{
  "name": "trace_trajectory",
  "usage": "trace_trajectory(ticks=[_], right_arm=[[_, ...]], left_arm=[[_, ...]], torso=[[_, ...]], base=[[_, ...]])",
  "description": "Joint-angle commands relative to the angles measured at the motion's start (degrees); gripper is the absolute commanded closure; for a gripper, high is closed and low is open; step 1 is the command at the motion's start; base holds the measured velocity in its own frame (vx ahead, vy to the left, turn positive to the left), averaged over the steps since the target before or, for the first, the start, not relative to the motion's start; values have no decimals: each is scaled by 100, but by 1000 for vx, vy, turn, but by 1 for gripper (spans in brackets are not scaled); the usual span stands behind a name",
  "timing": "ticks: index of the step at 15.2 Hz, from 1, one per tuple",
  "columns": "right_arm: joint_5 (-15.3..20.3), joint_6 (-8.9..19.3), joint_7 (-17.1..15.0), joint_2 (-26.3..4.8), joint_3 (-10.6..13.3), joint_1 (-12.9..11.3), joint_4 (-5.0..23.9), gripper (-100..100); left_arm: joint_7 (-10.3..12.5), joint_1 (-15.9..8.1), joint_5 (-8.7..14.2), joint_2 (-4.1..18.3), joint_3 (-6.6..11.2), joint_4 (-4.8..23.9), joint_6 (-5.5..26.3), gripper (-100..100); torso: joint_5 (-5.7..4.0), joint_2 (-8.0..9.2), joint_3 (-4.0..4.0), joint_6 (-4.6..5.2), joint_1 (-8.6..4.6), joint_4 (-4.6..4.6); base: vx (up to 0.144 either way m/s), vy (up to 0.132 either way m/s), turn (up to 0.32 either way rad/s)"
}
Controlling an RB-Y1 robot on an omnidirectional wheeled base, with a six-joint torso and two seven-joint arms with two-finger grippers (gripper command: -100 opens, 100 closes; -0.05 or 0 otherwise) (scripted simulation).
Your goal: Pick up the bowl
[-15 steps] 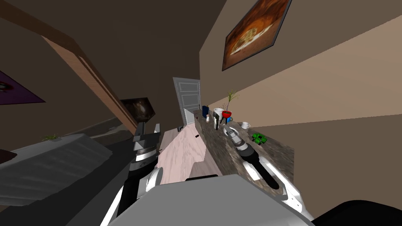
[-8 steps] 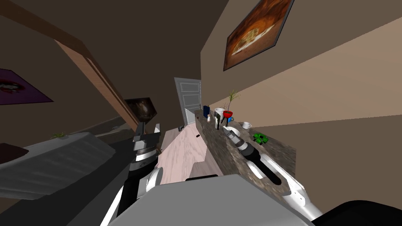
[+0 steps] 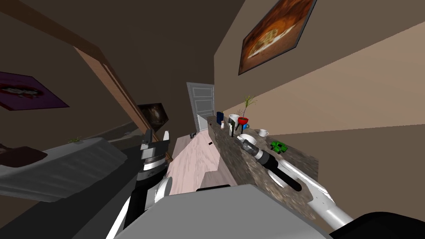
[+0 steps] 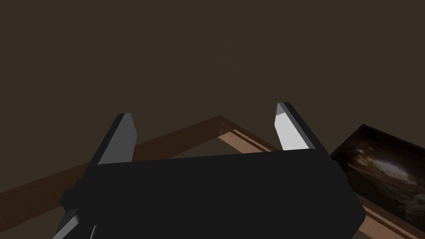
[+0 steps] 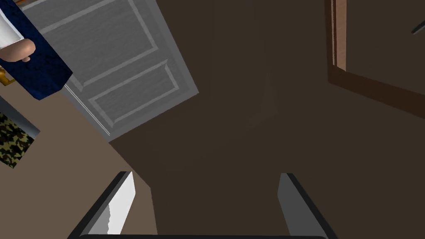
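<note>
At the counter: right arm out over the white bowl

Along the wall on the robot's right runs a speckled stone counter (image 3: 240,162); the white bowl (image 3: 249,138) sits on its top about midway along. The right forearm stretches out above the counter and its wrist crosses the bowl's near edge; whether it touches I cannot tell. The right gripper (image 5: 206,174) reaches past the bowl and tilts up toward a grey panelled door (image 5: 124,70) beyond the counter's far end; its two fingers stand wide apart with nothing between them.

Further along the counter than the bowl stand a red pot (image 3: 243,120) with a thin plant, a white jug (image 3: 233,120), a small pale shaker (image 3: 223,124) and a dark blue box (image 3: 219,116). A white cup (image 3: 262,132) sits near the wall just beyond the bowl; a green object (image 3: 279,146) lies by the wall on the bowl's near side.

The left gripper (image 4: 204,110) is held up at the robot's left front, well apart from the counter, with the pale wood floor (image 3: 195,157) between them; its fingers are spread wide too, and they grip nothing.
</note>
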Motion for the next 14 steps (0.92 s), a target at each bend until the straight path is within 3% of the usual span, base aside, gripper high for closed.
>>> trace_trajectory(ticks=[1,2,7,8,10,11,14], right_arm=[[43,-27,28,-175,-23,4,85,-100],[193,-41,102,-381,-44,0,297,-100],[346,-55,178,-826,-58,2,513,-100],[501,-69,254,-1033,-66,8,732,-100],[501,-69,254,-1145,-66,8,732,-100],[657,-83,330,-1351,-66,20,953,-100],[814,-98,407,-1737,-59,38,1174,-100]], left_arm=[[0,0,0,0,0,0,0,0],[0,0,0,0,0,0,0,0],[0,0,0,0,0,0,0,0],[0,0,0,0,0,0,0,0],[0,0,0,0,0,0,0,0],[0,0,0,0,0,0,0,0],[0,0,0,0,0,0,0,0]], torso=[[0,0,0,0,0,0],[0,-1,-1,1,-2,0],[0,-5,-3,0,-2,-1],[0,-4,-2,1,-2,-1],[0,-7,-4,0,-2,-1],[0,-8,-4,1,-3,-1],[0,-11,-7,-1,1,-3]], base=[[-2,25,16],[2,26,47],[1,27,42],[5,26,53],[10,26,43],[17,31,63],[19,35,76]])
